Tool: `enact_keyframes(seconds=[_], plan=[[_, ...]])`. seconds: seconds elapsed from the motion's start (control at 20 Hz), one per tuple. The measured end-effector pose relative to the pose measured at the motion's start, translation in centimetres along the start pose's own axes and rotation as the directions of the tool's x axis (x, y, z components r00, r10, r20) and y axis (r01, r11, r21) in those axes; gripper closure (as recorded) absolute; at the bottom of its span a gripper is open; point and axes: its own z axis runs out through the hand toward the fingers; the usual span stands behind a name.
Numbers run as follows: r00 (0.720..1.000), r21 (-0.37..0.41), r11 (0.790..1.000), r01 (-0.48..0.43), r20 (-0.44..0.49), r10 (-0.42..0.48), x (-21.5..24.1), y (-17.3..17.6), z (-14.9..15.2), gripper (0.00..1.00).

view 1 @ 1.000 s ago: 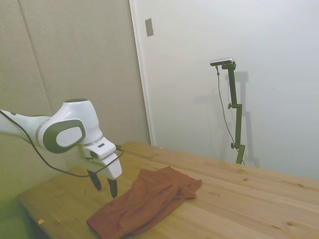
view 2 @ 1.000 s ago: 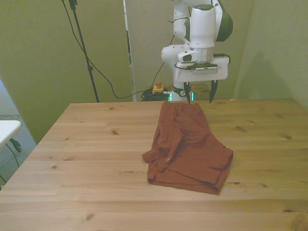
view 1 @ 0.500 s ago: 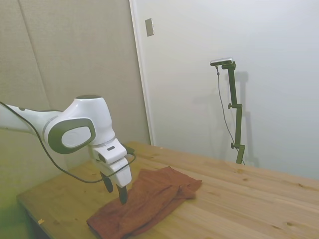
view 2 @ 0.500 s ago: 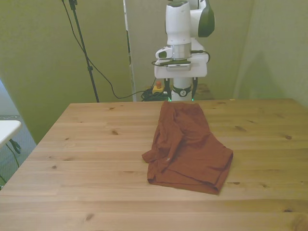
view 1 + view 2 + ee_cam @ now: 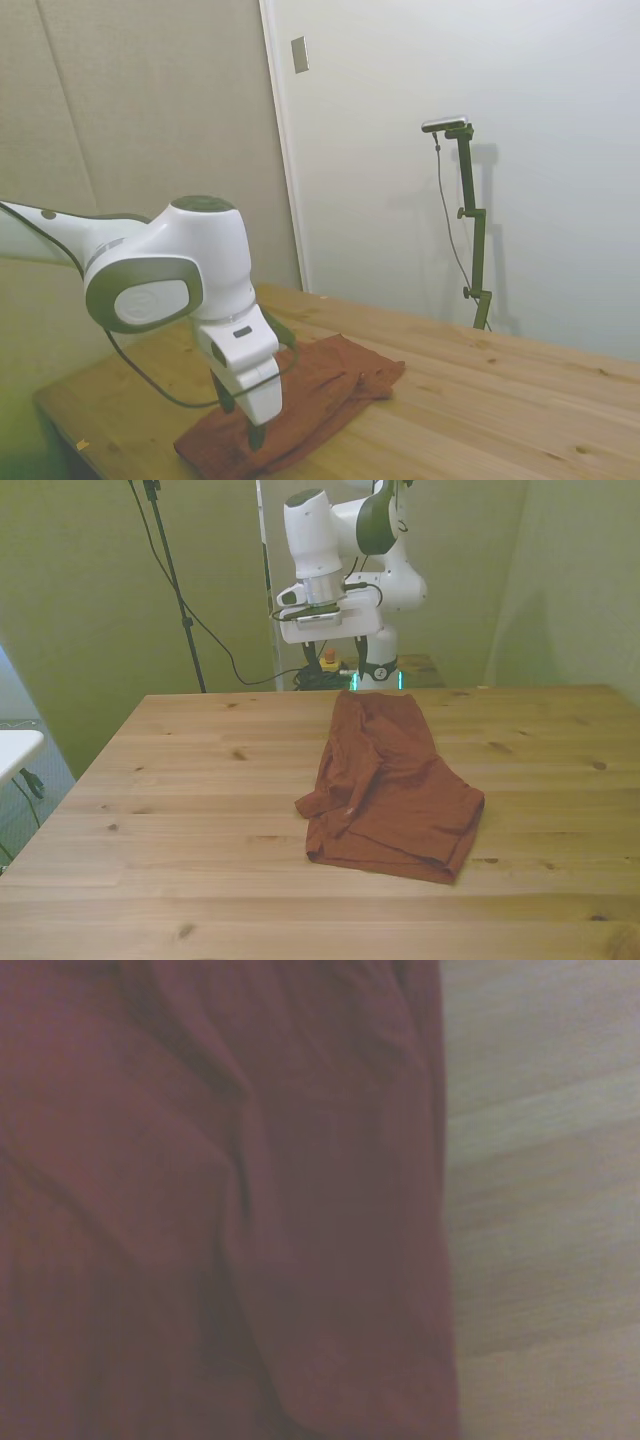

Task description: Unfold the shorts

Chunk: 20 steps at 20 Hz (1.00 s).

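Note:
The rust-orange shorts [image 5: 390, 785] lie folded and wrinkled on the wooden table [image 5: 180, 780], a little to the front view's right of the middle. In the side view the shorts [image 5: 315, 390] stretch from the table's middle toward its near left corner. My gripper [image 5: 243, 420] hangs open just above that near end of the cloth, its two dark fingers apart with nothing between them. The wrist view shows the shorts [image 5: 220, 1200] from close by, with their edge running beside bare wood [image 5: 540, 1210].
Bare tabletop [image 5: 480, 400] spreads around the cloth on every side. A wall and a door frame [image 5: 285, 150] stand behind the table. Cables and a thin stand [image 5: 175, 590] hang beyond the far edge at the front view's left.
The arm has swung toward the front view's left. In the side view the gripper has come forward over the shorts' near end. The shorts have not moved.

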Motion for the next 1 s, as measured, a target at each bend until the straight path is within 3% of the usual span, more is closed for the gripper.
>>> enact_keyframes(seconds=[0.2,0.35,0.4,0.6,1.0], plan=[[0.998,-0.003,1.000,-0.024,0.055,0.024,2.2,2.6,2.2,0.00],[0.995,0.021,1.000,0.000,0.100,-0.002,2.8,2.4,4.1,0.00],[0.993,0.029,1.000,0.013,0.113,-0.016,2.8,2.2,4.6,1.00],[0.984,0.082,0.994,0.073,0.158,-0.086,2.3,1.1,5.7,1.00],[0.972,0.105,0.985,0.140,0.178,-0.157,1.5,0.4,6.5,1.00]])
